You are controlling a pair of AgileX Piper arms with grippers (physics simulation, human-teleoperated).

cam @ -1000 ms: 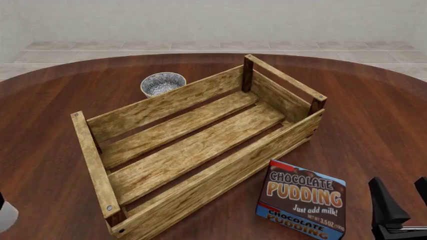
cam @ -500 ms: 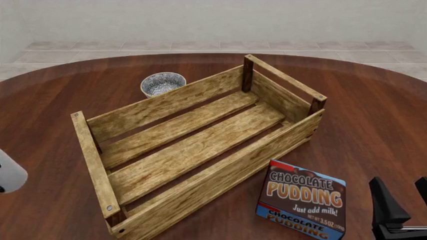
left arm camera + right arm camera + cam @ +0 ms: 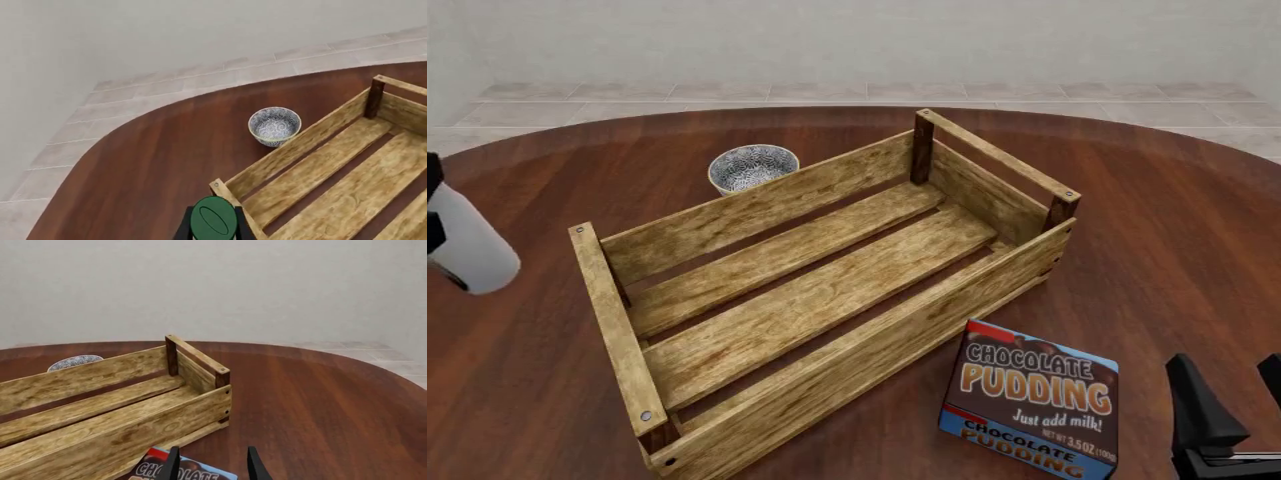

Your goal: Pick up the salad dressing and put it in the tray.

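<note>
"CHOCOLATE PUDDING", "Just add milk!", "NET WT 3.5 OZ (100g)" on the pudding box [image 3: 1030, 402]

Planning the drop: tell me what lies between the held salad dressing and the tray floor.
Only the tray's own near end wall. The left gripper holds the salad dressing just outside that low plank, raised above the table. The slatted floor of the tray shows bare; the bowl stands outside the far wall.
</note>
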